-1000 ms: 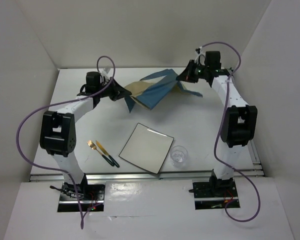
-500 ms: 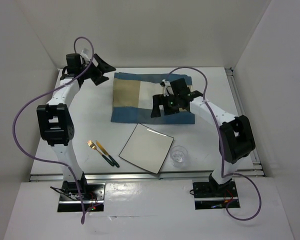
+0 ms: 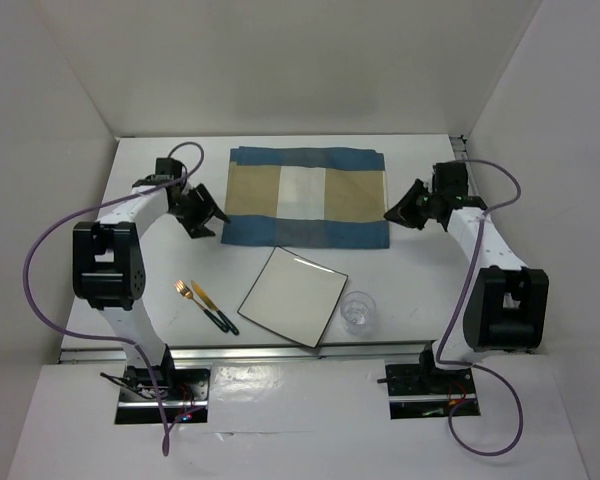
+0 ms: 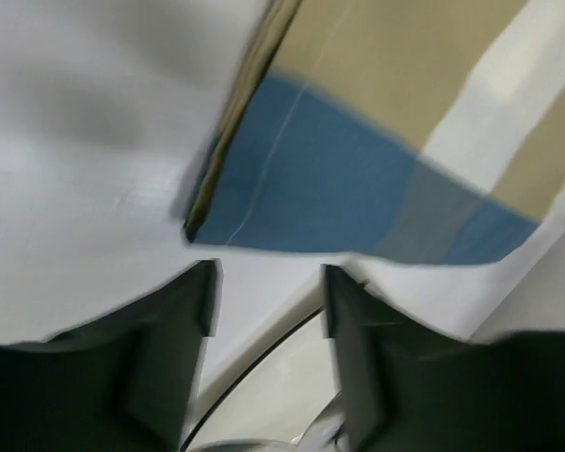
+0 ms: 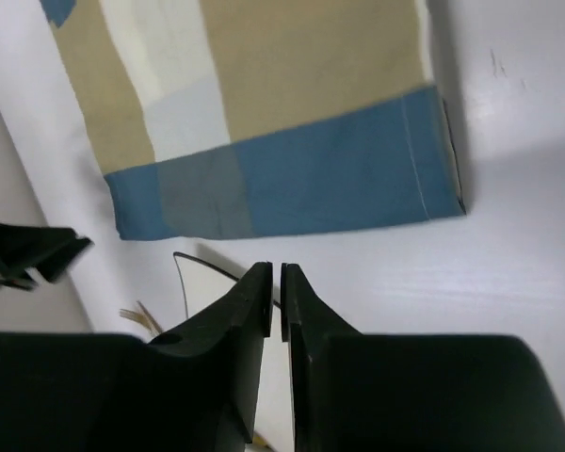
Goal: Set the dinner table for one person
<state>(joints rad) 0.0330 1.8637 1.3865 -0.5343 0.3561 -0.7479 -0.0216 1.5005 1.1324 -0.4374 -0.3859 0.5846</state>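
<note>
The blue-and-tan striped placemat (image 3: 307, 196) lies spread flat at the back of the white dinner table (image 3: 420, 280). My left gripper (image 3: 202, 215) hovers just off the mat's near-left corner. In the left wrist view the left gripper (image 4: 268, 301) is open and holds nothing, with the mat's corner (image 4: 311, 188) ahead of it. My right gripper (image 3: 395, 213) is beside the mat's near-right corner. In the right wrist view the right gripper (image 5: 276, 292) has its jaws drawn to a hairline gap with nothing in it, and the placemat (image 5: 292, 179) lies beyond it.
A square white plate (image 3: 293, 296) with a dark rim sits in front of the mat. A clear glass (image 3: 358, 312) stands to its right. A gold fork (image 3: 185, 291) and a knife (image 3: 215, 308) lie to its left. White walls enclose the table.
A second ago both grippers held the folded placemat in the air. It now lies flat, both have let go, and they have drawn back to its near corners. The right jaws have closed.
</note>
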